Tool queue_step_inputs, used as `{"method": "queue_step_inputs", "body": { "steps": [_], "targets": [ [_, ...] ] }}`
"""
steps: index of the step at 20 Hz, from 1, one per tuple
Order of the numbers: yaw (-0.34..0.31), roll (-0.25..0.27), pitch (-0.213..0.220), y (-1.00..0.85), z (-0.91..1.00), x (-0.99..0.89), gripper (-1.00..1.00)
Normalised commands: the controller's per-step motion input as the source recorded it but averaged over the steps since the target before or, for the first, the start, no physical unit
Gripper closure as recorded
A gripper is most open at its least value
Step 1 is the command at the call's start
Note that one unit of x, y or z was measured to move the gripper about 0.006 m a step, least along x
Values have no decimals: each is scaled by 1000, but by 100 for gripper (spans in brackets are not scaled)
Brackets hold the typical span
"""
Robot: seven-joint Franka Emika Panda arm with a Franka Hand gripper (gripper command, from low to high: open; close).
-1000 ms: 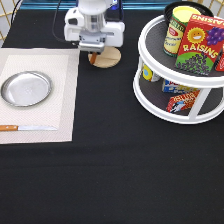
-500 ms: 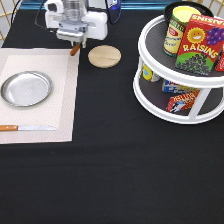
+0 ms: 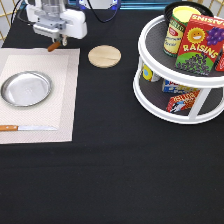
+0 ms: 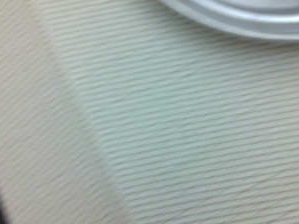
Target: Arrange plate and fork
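The silver plate (image 3: 26, 88) lies on the pale placemat (image 3: 62, 100) at the exterior view's left. My gripper (image 3: 56, 41) hovers over the placemat's top edge, above and to the right of the plate. It is shut on the fork (image 3: 53, 47), whose orange-brown handle sticks out below the hand; the tines are hidden. The wrist view shows ribbed placemat (image 4: 168, 130) and part of the plate's rim (image 4: 243, 15).
A knife (image 3: 27, 128) with a similar handle lies on the placemat below the plate. A round wooden coaster (image 3: 104, 55) sits right of the placemat. A white two-tier turntable rack (image 3: 165, 107) with cans and boxes stands at the right.
My gripper has moved left with the fork, from over the wooden coaster to the placemat's top edge. The plate and knife have not moved.
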Motion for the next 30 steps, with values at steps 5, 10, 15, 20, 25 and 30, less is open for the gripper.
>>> {"method": "queue_step_inputs", "body": {
  "steps": [5,10,15,20,25,30],
  "targets": [
    [-150,25,0,-568,148,15,100],
    [-240,73,0,-198,79,13,100],
    [-264,112,0,-5,-6,182,100],
    [-239,192,13,0,-53,241,100],
    [-219,254,31,0,-113,257,100],
    [-215,280,35,0,-163,236,100]
  ]
}}
